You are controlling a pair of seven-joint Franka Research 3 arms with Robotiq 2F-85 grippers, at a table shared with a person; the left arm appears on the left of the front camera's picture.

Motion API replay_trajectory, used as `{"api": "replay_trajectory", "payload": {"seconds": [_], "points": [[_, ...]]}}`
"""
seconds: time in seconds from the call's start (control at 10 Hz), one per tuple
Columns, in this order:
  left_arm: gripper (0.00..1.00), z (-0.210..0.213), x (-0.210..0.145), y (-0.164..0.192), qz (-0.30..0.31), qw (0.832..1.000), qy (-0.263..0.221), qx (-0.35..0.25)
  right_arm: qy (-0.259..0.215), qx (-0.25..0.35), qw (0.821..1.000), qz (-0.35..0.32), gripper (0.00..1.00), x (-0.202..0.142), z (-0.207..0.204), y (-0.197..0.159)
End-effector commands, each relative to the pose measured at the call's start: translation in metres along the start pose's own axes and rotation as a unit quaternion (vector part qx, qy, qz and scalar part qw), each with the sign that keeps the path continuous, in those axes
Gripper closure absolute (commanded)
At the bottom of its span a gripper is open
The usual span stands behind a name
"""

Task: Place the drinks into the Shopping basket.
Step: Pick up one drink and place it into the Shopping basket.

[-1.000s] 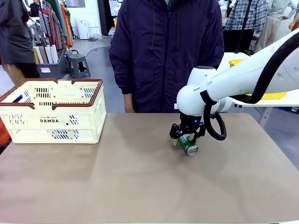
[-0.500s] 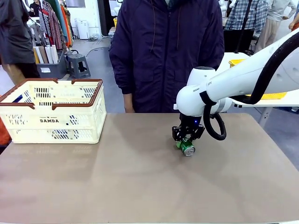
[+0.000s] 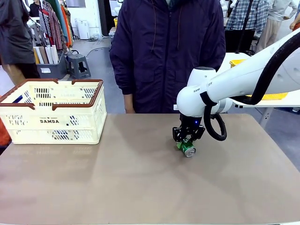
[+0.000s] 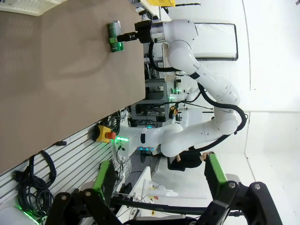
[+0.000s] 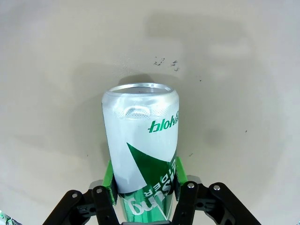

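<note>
Gripping green can (image 5: 142,150), right claw (image 3: 188,139), table-level.

Robotics lab; white robot arms (image 4: 206,84), slatted deck with cables.

Table (image 3: 140,187): matte grey-brown top, bare over most of surface, faint smudges and few small dark specks near can in right wrist view.
Shopping basket (image 3: 52,112) sits on far left part, cream slotted walls, brown-red rim, "DAMDA" side facing robot.
Green can (image 3: 187,147) lies on its side, right of centre, well apart from basket, silver end toward robot; right gripper (image 3: 188,138) clamped on its body, can resting on tabletop.
</note>
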State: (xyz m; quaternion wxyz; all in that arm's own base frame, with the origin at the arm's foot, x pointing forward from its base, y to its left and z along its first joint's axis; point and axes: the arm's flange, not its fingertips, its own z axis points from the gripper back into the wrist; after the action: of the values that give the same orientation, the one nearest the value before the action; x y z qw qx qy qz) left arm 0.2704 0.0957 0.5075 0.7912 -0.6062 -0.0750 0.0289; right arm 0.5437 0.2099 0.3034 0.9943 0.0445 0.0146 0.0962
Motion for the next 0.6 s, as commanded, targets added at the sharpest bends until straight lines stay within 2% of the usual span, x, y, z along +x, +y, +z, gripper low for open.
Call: {"api": "replay_trajectory", "payload": {"seconds": [0.0, 0.1, 0.2, 0.4, 0.5], "points": [[0.00, 0.001, -0.001, -0.002, -0.003, 1.000, 0.002, -0.002, -0.001, -0.006, 1.000, 0.017, 1.00, -0.005, 0.017, 0.006], [0.00, 0.001, -0.001, -0.002, -0.003, 1.000, 0.002, -0.002, 0.010, -0.001, 1.000, 0.017, 1.00, -0.019, 0.045, 0.013], [0.00, 0.001, -0.001, -0.002, -0.003, 1.000, 0.002, -0.002, 0.041, 0.020, 0.999, 0.003, 1.00, -0.039, 0.080, 0.021], [0.00, 0.001, -0.001, -0.002, -0.003, 1.000, 0.002, -0.002, 0.067, 0.016, 0.997, -0.041, 1.00, -0.110, 0.144, 0.035], [0.00, 0.001, -0.001, -0.002, -0.003, 1.000, 0.002, -0.002, 0.079, 0.009, 0.994, -0.080, 1.00, -0.150, 0.157, 0.032]]}}
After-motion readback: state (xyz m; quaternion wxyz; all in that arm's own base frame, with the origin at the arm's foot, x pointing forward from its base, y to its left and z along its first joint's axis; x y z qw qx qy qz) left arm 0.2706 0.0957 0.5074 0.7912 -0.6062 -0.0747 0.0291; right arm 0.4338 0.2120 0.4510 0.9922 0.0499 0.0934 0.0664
